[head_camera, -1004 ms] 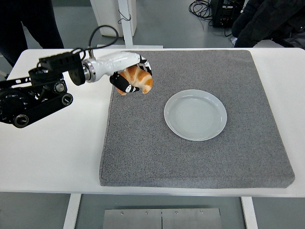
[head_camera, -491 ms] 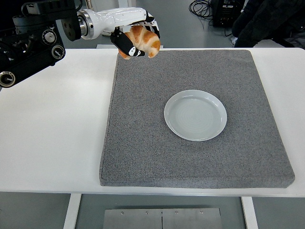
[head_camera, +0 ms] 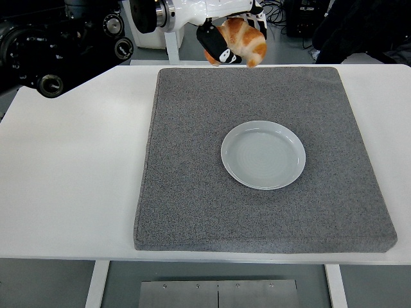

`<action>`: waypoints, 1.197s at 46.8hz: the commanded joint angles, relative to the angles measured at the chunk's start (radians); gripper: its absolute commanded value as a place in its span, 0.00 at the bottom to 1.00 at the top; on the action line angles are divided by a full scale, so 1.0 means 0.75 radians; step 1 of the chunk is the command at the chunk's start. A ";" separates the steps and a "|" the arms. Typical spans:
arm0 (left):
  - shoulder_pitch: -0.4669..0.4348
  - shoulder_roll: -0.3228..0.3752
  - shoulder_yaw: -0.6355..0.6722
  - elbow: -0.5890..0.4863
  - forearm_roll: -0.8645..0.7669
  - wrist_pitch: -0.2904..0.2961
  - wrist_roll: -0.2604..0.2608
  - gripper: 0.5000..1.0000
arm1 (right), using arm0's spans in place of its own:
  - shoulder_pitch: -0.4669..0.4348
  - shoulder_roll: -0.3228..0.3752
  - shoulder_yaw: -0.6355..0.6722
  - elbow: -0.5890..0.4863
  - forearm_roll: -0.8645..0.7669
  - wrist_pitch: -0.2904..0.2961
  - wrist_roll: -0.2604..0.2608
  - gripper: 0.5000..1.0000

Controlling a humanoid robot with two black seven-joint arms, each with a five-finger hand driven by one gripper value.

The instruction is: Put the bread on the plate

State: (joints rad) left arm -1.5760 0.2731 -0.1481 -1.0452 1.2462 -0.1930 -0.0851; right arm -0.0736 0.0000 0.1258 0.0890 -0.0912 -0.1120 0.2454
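Above the grey mat's [head_camera: 192, 192] far edge, the left hand [head_camera: 225, 29] grips a croissant [head_camera: 244, 40] in curled fingers, well apart from the empty plate [head_camera: 263, 154].

Golden bread [head_camera: 243, 40] aloft; plate [head_camera: 263, 154] bare.

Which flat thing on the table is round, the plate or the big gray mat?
The plate is the round one, pale and shiny. The gray mat under it is square and fuzzy-looking.

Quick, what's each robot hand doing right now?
Left robot hand: closed on the bread, held up above the mat's far edge.
Right robot hand: not in view.
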 commanded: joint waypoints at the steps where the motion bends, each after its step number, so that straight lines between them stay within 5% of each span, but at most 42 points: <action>1: -0.012 -0.057 0.042 0.029 0.001 0.002 -0.001 0.00 | 0.000 0.000 0.000 0.000 -0.001 0.000 0.000 1.00; 23: -0.020 -0.364 0.171 0.177 0.020 0.016 -0.005 0.00 | 0.000 0.000 0.000 0.000 -0.001 0.000 0.000 1.00; 56: 0.101 -0.364 0.312 0.275 0.028 0.036 -0.038 0.00 | 0.000 0.000 0.000 0.000 -0.001 0.000 0.000 1.00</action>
State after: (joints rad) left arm -1.5006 0.0000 0.0732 -0.8410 1.2634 -0.1667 -0.1113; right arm -0.0736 0.0000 0.1258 0.0890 -0.0912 -0.1120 0.2454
